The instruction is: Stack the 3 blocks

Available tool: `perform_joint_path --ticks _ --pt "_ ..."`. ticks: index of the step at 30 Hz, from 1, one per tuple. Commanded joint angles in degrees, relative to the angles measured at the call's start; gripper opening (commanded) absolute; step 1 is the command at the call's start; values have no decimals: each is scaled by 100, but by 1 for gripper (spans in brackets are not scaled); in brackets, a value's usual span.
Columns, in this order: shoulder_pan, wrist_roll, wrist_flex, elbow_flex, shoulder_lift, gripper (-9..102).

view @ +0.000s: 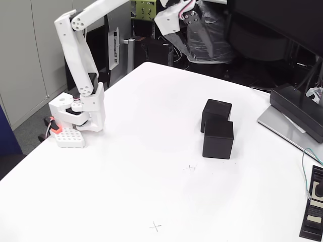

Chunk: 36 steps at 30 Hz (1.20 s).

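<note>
Two black blocks stand on the white table (126, 191) in the fixed view, right of centre. The rear block (217, 110) sits just behind the front block (218, 143); they look close together or touching, both resting on the table. My white arm rises from its base (83, 113) at the left table edge and reaches across the top of the picture. The gripper (201, 38) hangs high above the table's far edge, well behind and above the blocks, with nothing seen between its fingers. Its jaws blur into the cluttered background.
A white perforated brick with an orange part (68, 136) lies by the arm base. A dark monitor foot on a grey plate (295, 108) stands at the right edge, a black device (314, 212) at the lower right. Small pen crosses (190, 167) mark the tabletop.
</note>
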<state>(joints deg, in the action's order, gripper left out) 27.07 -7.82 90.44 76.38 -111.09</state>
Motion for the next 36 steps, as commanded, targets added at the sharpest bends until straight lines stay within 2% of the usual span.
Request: perform_joint_path --ticks 1,4,13,19,24,29,36 --pt "-70 -26 18 -141 -562 2" --pt "-316 -26 18 -141 -932 -2" --pt "-1775 -18 -18 -132 -2013 -1" --pt "-2048 -9 -53 281 -3182 -1" --pt "-2039 237 -185 1468 -4430 -1" --pt "-2039 738 -1239 3085 -5643 -1" --pt "-2048 809 -2391 5862 -7128 -1"
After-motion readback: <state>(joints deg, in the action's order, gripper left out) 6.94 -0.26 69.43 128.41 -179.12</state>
